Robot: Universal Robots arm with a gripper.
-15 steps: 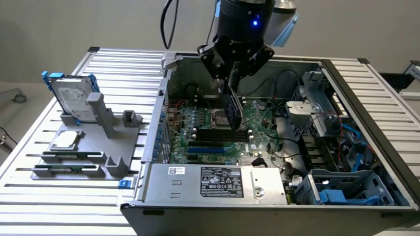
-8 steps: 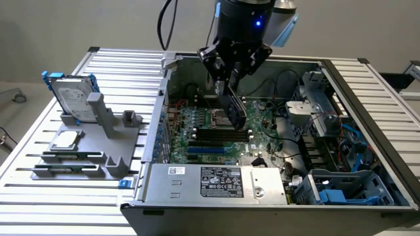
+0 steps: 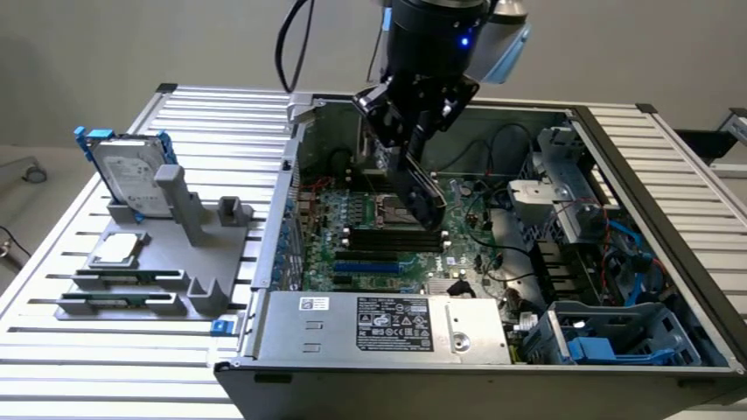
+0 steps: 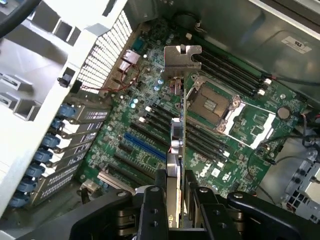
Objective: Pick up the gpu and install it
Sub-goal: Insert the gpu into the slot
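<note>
**Gripper point(image 4: 175, 192) clamped on the gpu point(image 4: 176, 145) over the motherboard point(image 4: 220, 165)**

In the wrist view, the two black fingers point(image 4: 152, 205) sit closest to the lens. They are drawn in narrow and pinch the near end of the card between them. The gpu runs edge-on away from them and ends in its silver bracket point(image 4: 182, 62). Below it lies the green board, with the open processor socket point(image 4: 212, 107) on one side of the card and a blue slot point(image 4: 145, 146) on the other.

In the exterior view, the grey power supply point(image 3: 386, 324) lies nearest, along the front edge of the open computer case point(image 3: 653, 201). The arm reaches down into the case. The gpu point(image 3: 422, 201) hangs tilted from the gripper point(image 3: 408, 144) over the middle of the motherboard point(image 3: 373, 254), above the socket area. I cannot tell whether its lower end touches the board. On the exterior view's left, outside the case, a hard drive point(image 3: 129, 179) stands upright in a grey stand point(image 3: 175, 254) on the slatted table point(image 3: 70, 350).
</note>
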